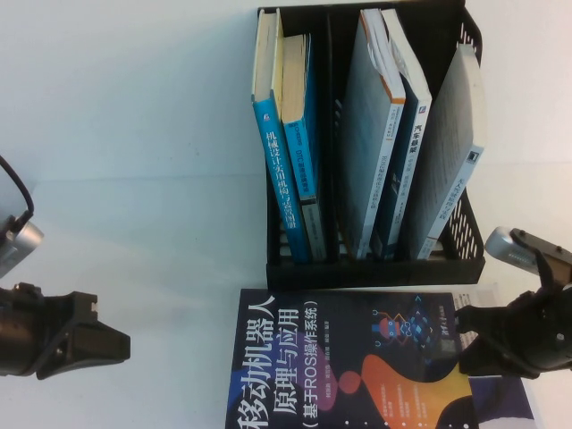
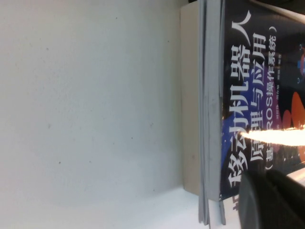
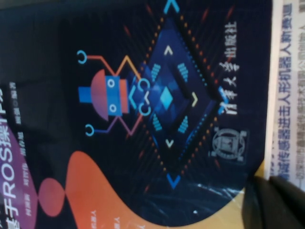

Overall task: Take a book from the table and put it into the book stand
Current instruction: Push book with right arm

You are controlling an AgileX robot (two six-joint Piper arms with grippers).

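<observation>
The book (image 1: 357, 366) has a dark cover with a white Chinese title and orange and purple swirls. It lies flat on the white table (image 1: 134, 179) just in front of the black book stand (image 1: 375, 273). My right gripper (image 1: 466, 344) is open, its fingers spread over the book's right edge. The right wrist view shows the cover (image 3: 143, 95) close up and one dark finger (image 3: 276, 205). My left gripper (image 1: 112, 323) is closed and empty, low on the left, apart from the book. The left wrist view shows the book's page edges (image 2: 252, 95).
The stand holds blue-spined books (image 1: 290, 179) in its left slot, grey ones (image 1: 375, 134) in the middle and a white one (image 1: 451, 152) on the right. Another white printed book (image 1: 509, 398) lies under the dark book. Bare table lies on the left.
</observation>
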